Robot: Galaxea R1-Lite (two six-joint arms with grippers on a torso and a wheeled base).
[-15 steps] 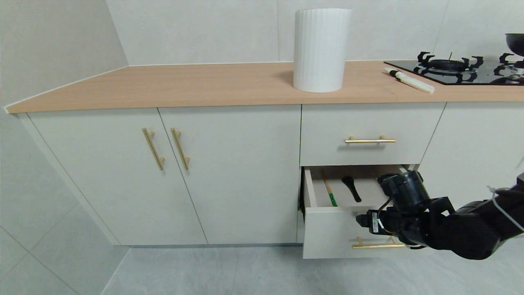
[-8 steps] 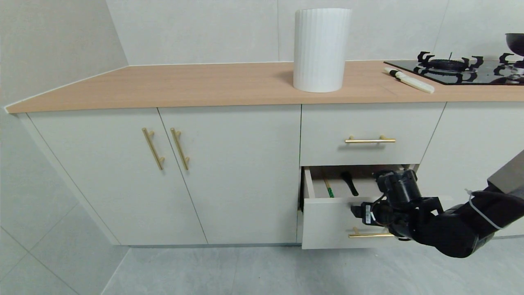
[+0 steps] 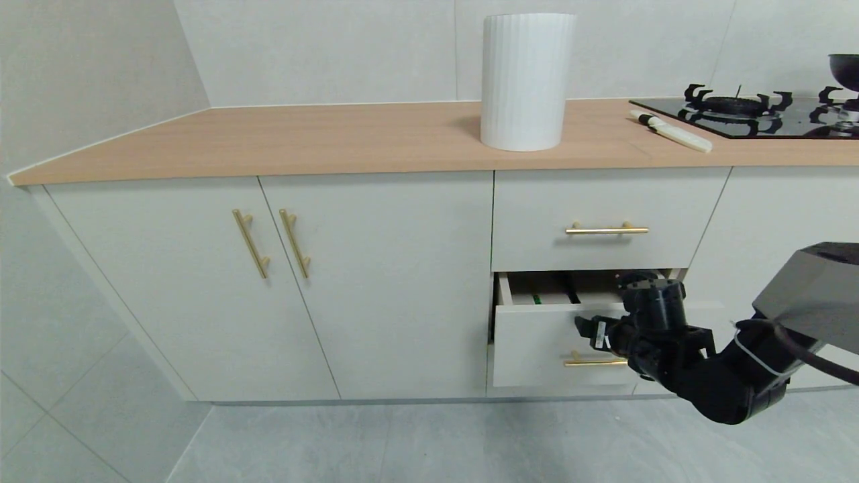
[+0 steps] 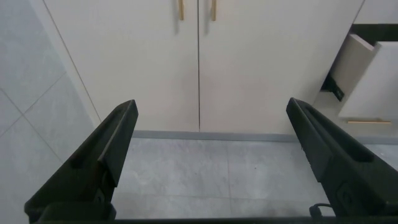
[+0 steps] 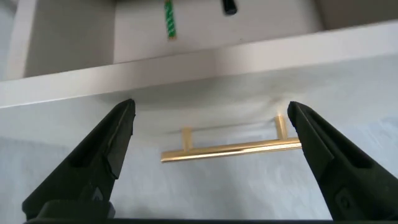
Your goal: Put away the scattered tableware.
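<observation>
Gold handle point(image 5: 230, 149) sits between the wide-spread fingers of the right tool point(image 5: 210, 109), which grips nothing and faces the lower drawer point(image 3: 537, 339). The drawer is about half open. Green-marked chopsticks point(image 5: 168, 17) and a black spoon point(image 5: 229, 6) lie inside. Stowing these looks done, and the drawer is not yet shut. A white knife point(image 3: 671, 132) on the bench point(image 3: 335, 137) may be next. The left tool point(image 4: 211, 109) is spread and empty, facing the cupboard doors point(image 4: 249, 62).
</observation>
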